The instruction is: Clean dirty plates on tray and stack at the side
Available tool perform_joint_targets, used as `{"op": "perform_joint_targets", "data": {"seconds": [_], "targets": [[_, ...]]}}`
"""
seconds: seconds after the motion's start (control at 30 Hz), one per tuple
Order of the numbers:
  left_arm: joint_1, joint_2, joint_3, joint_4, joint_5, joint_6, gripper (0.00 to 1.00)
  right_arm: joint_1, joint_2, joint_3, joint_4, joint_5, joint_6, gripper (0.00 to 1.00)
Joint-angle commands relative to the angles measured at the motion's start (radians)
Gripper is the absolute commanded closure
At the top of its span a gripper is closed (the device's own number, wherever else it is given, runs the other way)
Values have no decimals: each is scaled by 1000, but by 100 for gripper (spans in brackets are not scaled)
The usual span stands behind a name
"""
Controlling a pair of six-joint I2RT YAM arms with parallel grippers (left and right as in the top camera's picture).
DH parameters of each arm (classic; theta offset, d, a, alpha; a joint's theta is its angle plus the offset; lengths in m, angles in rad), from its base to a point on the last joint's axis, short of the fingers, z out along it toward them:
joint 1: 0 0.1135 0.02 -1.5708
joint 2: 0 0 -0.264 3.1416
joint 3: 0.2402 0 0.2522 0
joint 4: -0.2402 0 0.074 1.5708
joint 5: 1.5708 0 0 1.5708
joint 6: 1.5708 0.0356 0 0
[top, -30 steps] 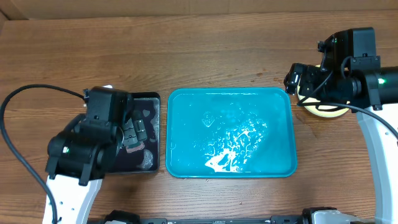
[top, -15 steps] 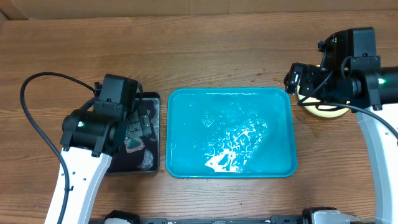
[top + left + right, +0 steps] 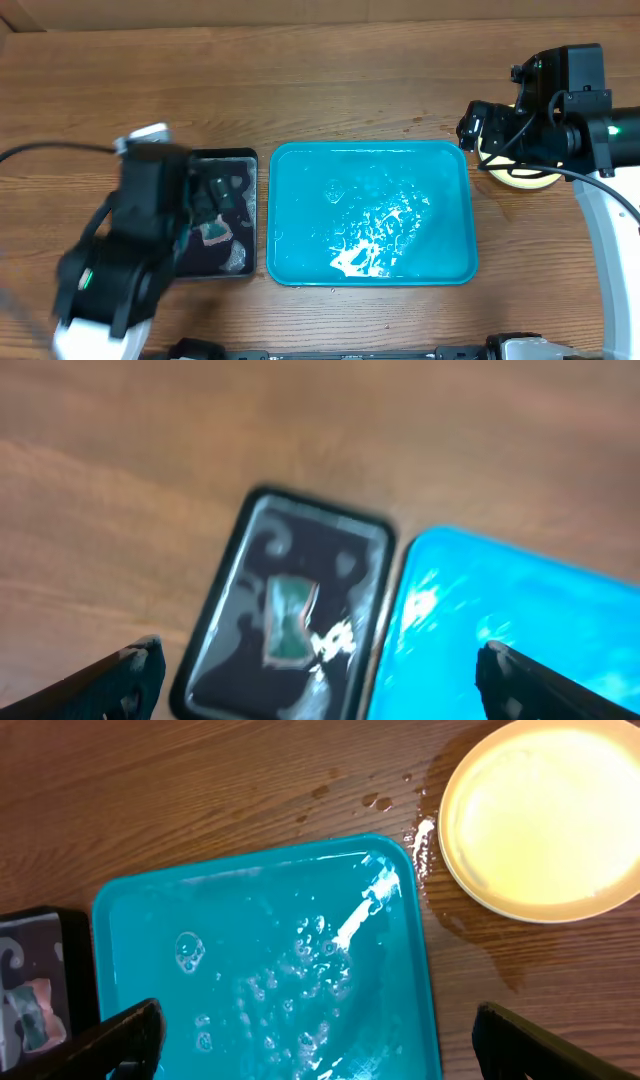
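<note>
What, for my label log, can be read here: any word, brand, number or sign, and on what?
None: no readable text in any view.
The tray, black tray, plate and table bear no writing.
The left arm is blurred; the right arm shows no legible mark.

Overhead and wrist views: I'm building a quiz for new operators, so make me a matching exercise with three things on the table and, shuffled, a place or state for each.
Things:
1. turquoise tray
2. black tray
3. yellow plate

Places or states:
a. on the table, to the right of the turquoise tray
b. wet, with no plates in it
c. holding a small greenish piece

Pairs: 1-b, 2-c, 3-a.
</note>
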Motion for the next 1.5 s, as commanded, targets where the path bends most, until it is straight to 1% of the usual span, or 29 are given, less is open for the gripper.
{"op": "perform_joint_targets", "data": {"seconds": [0.0,0.13,0.2,0.37,0.47,0.57,0.87,1.47], "targets": [[-3,-131,26,23,-11,-22,1,3,-21,11,11,9,-8,0],[-3,-245,26,79,-23,-46,0,3,-21,11,15,9,-8,0],[-3,-297,26,126,-52,-46,0,3,-21,11,18,9,-8,0],[-3,-359,26,202,-226,-45,0,3,-21,11,23,9,-8,0],[-3,-365,26,222,-340,-45,0,3,-21,11,26,9,-8,0],[-3,-365,26,217,-409,-45,0,3,-21,11,32,9,-8,1],[-3,-365,26,63,-410,-45,0,3,-21,11,33,9,-8,0],[-3,-365,26,62,-410,-45,0,3,-21,11,43,9,-8,0]]}}
